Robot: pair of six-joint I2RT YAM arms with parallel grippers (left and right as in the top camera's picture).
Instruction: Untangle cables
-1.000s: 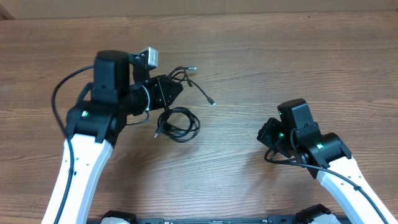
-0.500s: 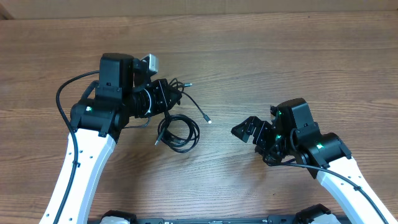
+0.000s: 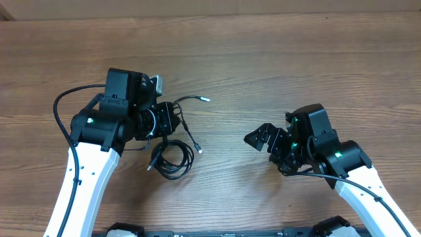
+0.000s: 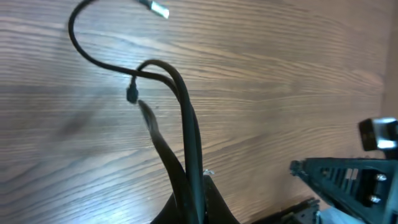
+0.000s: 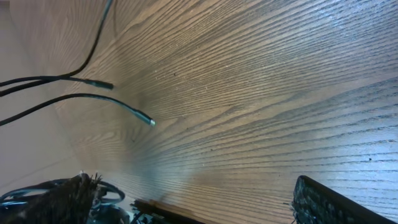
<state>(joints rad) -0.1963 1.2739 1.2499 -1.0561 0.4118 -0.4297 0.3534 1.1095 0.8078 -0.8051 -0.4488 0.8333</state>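
Left fingers (image 4: pixel 217 211) pinch the cables (image 4: pixel 189 124) above the wood-grain table (image 4: pixel 298 74).

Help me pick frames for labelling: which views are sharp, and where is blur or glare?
Overhead: evenly lit, the cables crisp. Left wrist: cables blurred near the lens, a smeared shadow beside them. Right wrist: pale glare on the table at right, grain stretched.

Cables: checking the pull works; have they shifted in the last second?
Yes: the cables slid toward the table's near edge, slightly leftward.
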